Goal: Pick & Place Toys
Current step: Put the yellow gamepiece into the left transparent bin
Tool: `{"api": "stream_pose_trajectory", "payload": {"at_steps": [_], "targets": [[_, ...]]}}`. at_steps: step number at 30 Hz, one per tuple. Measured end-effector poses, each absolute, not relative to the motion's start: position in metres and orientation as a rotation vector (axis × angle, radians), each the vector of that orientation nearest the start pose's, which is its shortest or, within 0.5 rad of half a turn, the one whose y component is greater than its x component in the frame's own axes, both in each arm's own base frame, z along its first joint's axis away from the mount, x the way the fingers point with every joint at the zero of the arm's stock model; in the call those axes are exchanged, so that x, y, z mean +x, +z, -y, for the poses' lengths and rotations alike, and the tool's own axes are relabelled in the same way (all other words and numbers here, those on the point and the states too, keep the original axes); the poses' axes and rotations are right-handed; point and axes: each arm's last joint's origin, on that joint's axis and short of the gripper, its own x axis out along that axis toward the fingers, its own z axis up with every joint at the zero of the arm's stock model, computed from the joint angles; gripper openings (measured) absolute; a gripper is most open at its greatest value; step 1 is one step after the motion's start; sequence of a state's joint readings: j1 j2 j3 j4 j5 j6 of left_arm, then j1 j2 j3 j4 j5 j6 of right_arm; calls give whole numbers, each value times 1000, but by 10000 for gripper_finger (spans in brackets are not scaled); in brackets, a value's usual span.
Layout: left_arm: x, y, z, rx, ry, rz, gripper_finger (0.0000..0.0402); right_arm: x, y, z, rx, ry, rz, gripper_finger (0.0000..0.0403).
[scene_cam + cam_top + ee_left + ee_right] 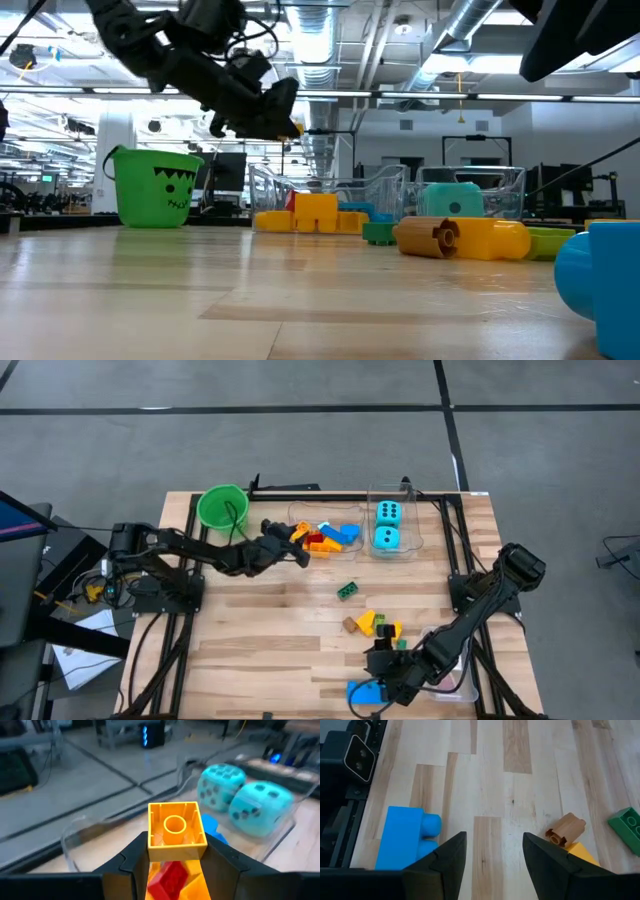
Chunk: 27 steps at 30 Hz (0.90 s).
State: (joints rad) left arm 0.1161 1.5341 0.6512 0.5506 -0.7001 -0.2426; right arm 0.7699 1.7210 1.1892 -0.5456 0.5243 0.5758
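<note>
Here the wooden surface [270, 630] carries, along its far edge, a green bucket [222, 506] and two clear tubs: the left tub [300, 520] with a pile of blocks [328, 538], the right tub [408, 550] with two cyan dice [387, 526]. The left end effector [300, 545] hangs above the near left corner of the left tub and grips a yellow block [177, 831] between its fingers. The tub lies straight under and a little ahead of it, so I judge the coming move is only a short release downward. The block shows its open hollow underside with one round tube toward the wrist camera.

The right end effector [385, 678] hovers well above the surface at the near edge, fingers partly apart and holding nothing. A blue block [402, 840] lies just beside one finger, its long side running away from the camera.

The left wrist view alone shows the block truly pinched, with red and orange blocks below it. The low view shows the height above the surface, which the high view hides.
</note>
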Motion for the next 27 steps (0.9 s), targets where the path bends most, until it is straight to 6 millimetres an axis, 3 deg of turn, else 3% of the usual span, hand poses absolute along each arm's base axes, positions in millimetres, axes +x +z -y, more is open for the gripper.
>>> {"api": "stream_pose_trajectory", "payload": {"at_steps": [15, 27], "targets": [[287, 177, -74, -254, 859, -336, 136, 258, 210, -230, -116, -31, -873, 186], [286, 175, -76, -271, 853, -363, 138, 259, 210, -228, -118, -34, -873, 186]]}}
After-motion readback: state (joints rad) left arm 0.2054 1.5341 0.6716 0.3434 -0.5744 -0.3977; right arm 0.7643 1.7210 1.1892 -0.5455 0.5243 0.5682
